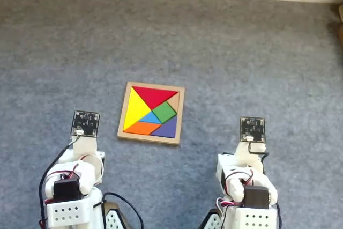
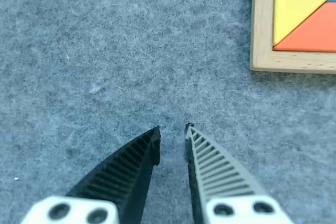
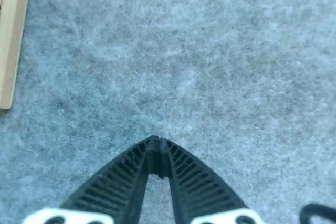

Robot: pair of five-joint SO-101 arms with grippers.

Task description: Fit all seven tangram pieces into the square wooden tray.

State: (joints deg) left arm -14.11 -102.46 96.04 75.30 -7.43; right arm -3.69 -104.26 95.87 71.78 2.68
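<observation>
Tray (image 1: pixel 150 137) mid-frame looks full. Left gripper (image 2: pixel 172 128) slightly apart, right gripper (image 3: pixel 155 141) pinched together, both empty. Park clear, no nudging.

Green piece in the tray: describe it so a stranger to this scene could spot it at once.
On the grey cover, the square wooden tray lies near the middle. In its right half, in the high view, sits the green piece, below the red triangle and above the purple piece. It alone is green, a square stood on its corner.
</observation>
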